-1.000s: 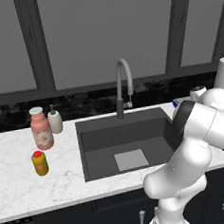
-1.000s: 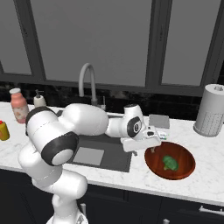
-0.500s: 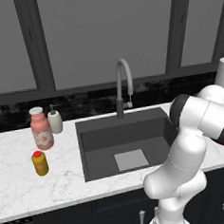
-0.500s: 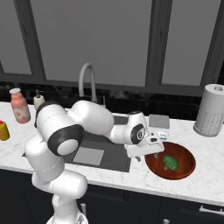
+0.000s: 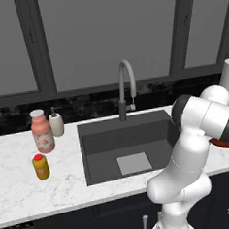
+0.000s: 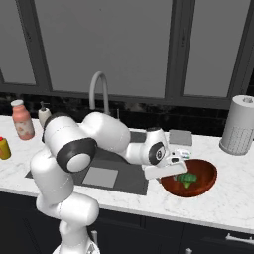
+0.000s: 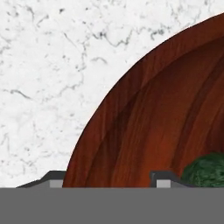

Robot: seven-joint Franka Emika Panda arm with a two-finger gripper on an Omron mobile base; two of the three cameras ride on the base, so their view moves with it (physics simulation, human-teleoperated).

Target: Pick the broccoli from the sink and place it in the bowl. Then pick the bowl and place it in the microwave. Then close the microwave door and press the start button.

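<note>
Reddish-brown and glossy, the bowl (image 6: 189, 178) on the white marble desk (image 6: 233, 198) to the right of the sink (image 6: 99, 168), with the broccoli (image 6: 187, 178) lying inside it near the middle. White claw (image 6: 174, 167) down low at the bowl's near-left rim, one finger tip (image 7: 54, 178) outside the wall over the marble, the other (image 7: 164, 178) inside, just beside the green floret; spread across the rim, nothing clamped between the tips. Sink basin dark grey with a light square bottom plate (image 5: 134, 163) and an arched faucet (image 5: 126, 88) behind. Left of the basin: a pink bottle (image 5: 42, 131) with a faint speckled pattern, no legible writing; a small white soap dispenser (image 5: 56, 123); a yellow red-capped jar (image 5: 40, 166) nearer the front edge. No brand or label readable anywhere. Grey paper-towel roll (image 6: 240, 125) at the far right, a grey-topped box behind the bowl.
</note>
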